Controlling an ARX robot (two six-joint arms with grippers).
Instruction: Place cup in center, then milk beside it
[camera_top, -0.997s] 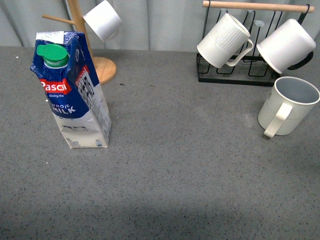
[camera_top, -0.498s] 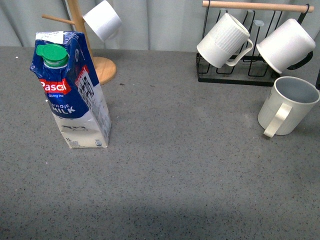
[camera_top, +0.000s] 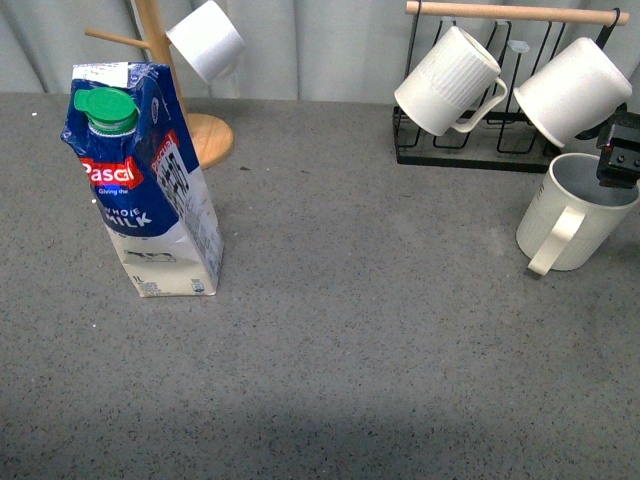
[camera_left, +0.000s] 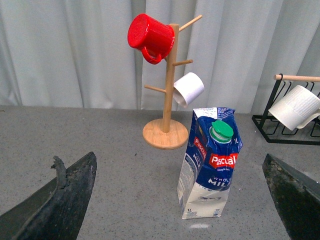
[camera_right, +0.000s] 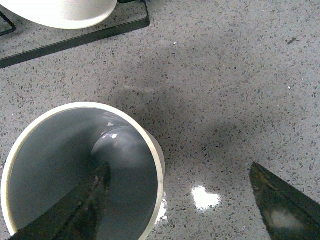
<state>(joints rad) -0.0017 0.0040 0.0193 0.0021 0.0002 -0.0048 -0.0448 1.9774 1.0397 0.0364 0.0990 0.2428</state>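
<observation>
The cream-white cup (camera_top: 578, 213) stands upright at the right of the table, its handle turned toward the front left. My right gripper (camera_top: 619, 160) hangs open over the cup's far right rim. In the right wrist view one finger (camera_right: 82, 205) is over the grey-blue inside of the cup (camera_right: 55, 165), the other finger (camera_right: 282, 207) is over bare table, and the cup's wall lies between them. The milk (camera_top: 150, 190) stands upright at the left. My left gripper (camera_left: 177, 200) is open, well short of the milk (camera_left: 210, 165). The center (camera_top: 360, 280) is bare.
A black wire rack (camera_top: 470, 155) behind the cup holds a ribbed white mug (camera_top: 447, 80) and a smooth white mug (camera_top: 572, 90). A wooden mug tree (camera_top: 165, 60) behind the milk carries a white mug (camera_top: 205, 40) and a red mug (camera_left: 150, 35).
My right gripper has come into the front view from the right edge and now sits over the cup's rim. The cup and the milk have not moved.
</observation>
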